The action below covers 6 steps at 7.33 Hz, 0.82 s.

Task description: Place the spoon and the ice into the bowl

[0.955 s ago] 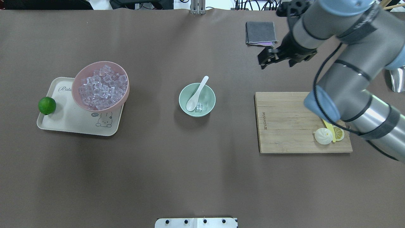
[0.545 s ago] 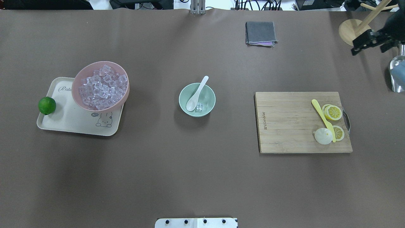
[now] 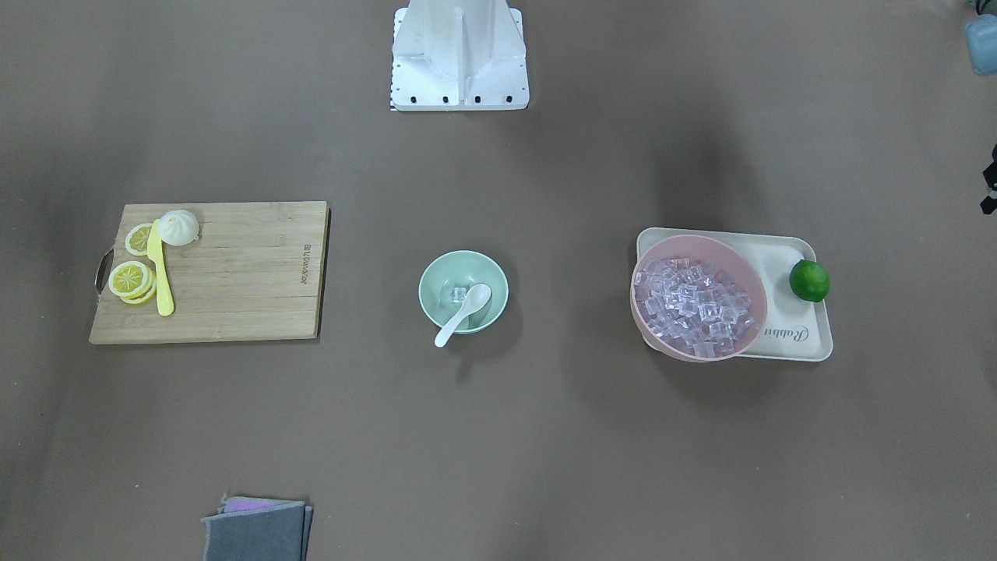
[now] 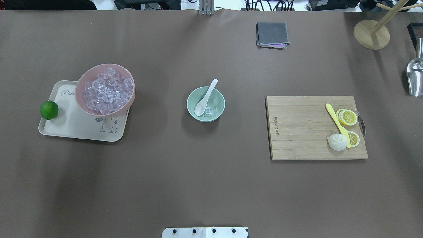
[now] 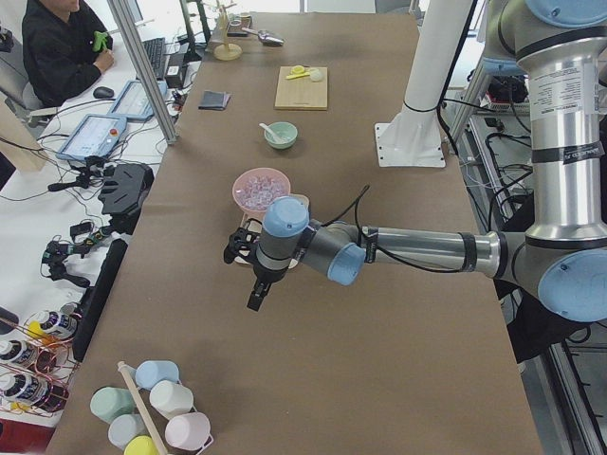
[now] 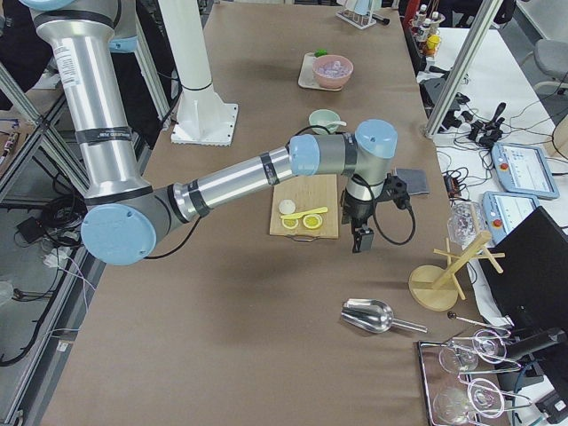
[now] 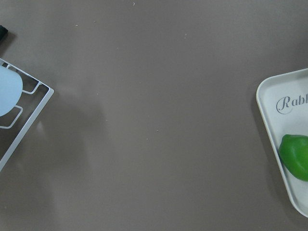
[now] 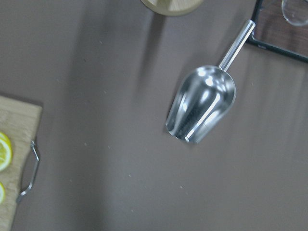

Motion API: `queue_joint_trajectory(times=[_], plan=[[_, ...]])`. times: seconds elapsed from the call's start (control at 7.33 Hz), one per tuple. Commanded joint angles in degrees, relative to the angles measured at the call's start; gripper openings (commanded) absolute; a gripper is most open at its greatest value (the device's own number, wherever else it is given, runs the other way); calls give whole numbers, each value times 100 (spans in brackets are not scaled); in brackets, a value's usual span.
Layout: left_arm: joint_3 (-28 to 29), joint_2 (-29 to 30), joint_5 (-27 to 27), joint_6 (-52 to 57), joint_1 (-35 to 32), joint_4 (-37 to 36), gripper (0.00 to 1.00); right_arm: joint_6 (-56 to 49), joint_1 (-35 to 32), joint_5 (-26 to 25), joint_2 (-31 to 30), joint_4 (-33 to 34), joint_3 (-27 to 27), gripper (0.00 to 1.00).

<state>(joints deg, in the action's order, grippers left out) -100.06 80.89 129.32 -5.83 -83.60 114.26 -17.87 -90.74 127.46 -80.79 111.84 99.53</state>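
Spoon [image 4: 205, 97]: scoop in bowl [image 4: 189, 102], handle slanting over the far-right rim.
Ice [image 4: 208, 111]: in bowl, beside the scoop.
Left hand [image 5: 254, 301]: well apart from bowl; open and empty.
Right hand [image 6: 360, 245]: likewise open and empty, well apart from bowl.

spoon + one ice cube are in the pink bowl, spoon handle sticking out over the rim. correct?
Wrong bowl. The spoon and the single ice cube are in the mint-green bowl, as the overhead exterior view shows. The pink bowl holds only the heap of cubes. The spoon handle does stick out over the rim.
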Motion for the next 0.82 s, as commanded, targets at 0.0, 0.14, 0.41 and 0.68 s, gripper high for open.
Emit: queue_joint_trajectory(times=[0.0,0.14,0.41,0.68], plan=[[397,-109,31,3,-392,-70,98,-612,-295,199,-374,66,-476,100],[652,-109,49,3,-516,-62,98,-612,-286,548,-611,-30,-548,100],[673,31,494,-5,-780,-629,98,-577,-286,561,-701,-914,-1142,100],[409,364,515,-5,-790,-1298,98,-568,-234,543,-701,-1147,-1392,100]])
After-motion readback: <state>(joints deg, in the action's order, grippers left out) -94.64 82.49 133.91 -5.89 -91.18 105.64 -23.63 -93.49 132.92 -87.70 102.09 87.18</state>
